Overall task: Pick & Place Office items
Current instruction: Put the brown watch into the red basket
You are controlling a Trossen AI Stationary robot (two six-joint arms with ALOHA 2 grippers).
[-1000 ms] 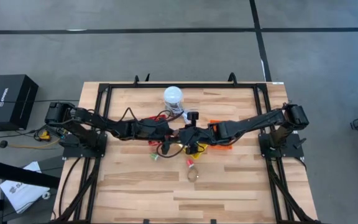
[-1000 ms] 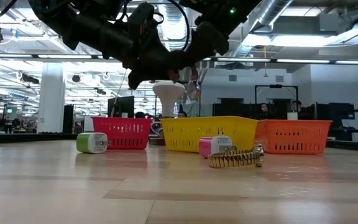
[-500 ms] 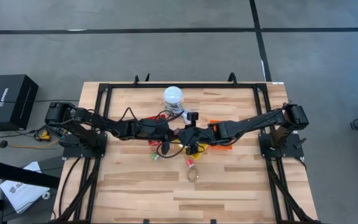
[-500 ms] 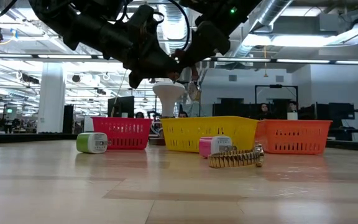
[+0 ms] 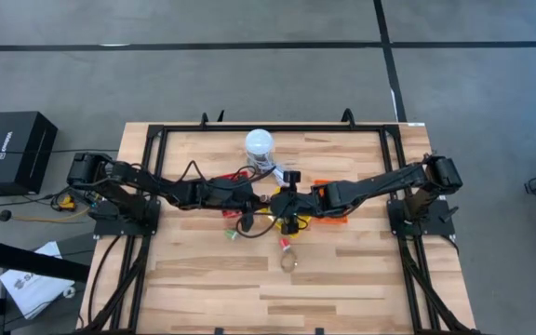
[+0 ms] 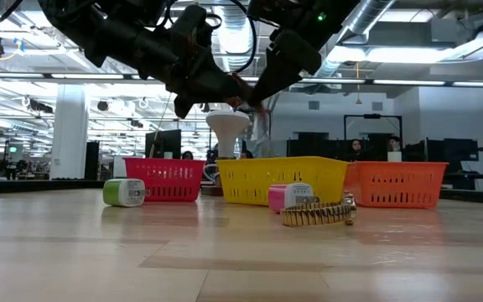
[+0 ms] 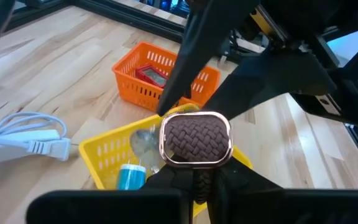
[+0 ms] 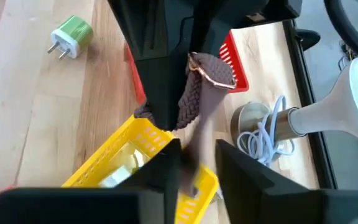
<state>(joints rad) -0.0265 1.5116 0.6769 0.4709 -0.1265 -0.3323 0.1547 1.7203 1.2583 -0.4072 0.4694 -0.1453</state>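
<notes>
Above the yellow tray (image 7: 107, 152), the left gripper (image 7: 194, 180) is clamping its fingers on the brown braided watch (image 7: 196, 138), strap hanging downward, while the right gripper (image 8: 194, 158) is parting its fingers just beside it, so the left arm is carrying it.

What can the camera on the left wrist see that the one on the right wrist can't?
Only the left wrist view shows the orange basket with a red item inside, and a blue-capped piece in the yellow basket. Only the right wrist view shows the green plug, the red basket and the white lamp-like stand. Both show the brown woven watch held above the yellow basket, and a white cable.
</notes>
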